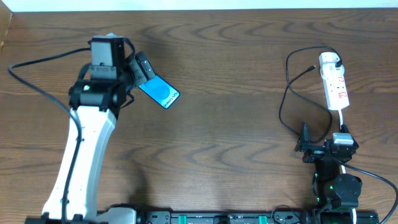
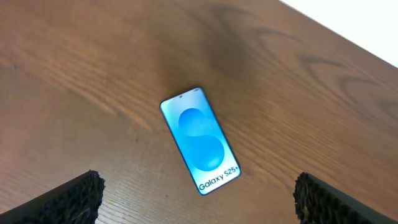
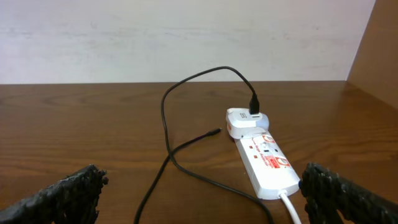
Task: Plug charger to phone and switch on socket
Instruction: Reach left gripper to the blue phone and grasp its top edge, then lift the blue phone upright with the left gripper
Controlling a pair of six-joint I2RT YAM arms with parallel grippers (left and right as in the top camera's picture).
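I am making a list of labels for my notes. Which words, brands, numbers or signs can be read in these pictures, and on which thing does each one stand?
"Galaxy S25+": dark letters on the bright blue screen of the slim rectangular smartphone, left wrist view.
Red marks on the narrow white plastic power strip: too blurred to read.
No other text shows.

Phone (image 1: 159, 92) on table (image 1: 236, 93) left; socket (image 1: 337, 90) far right; charger (image 3: 245, 122) plugged into socket's far end.
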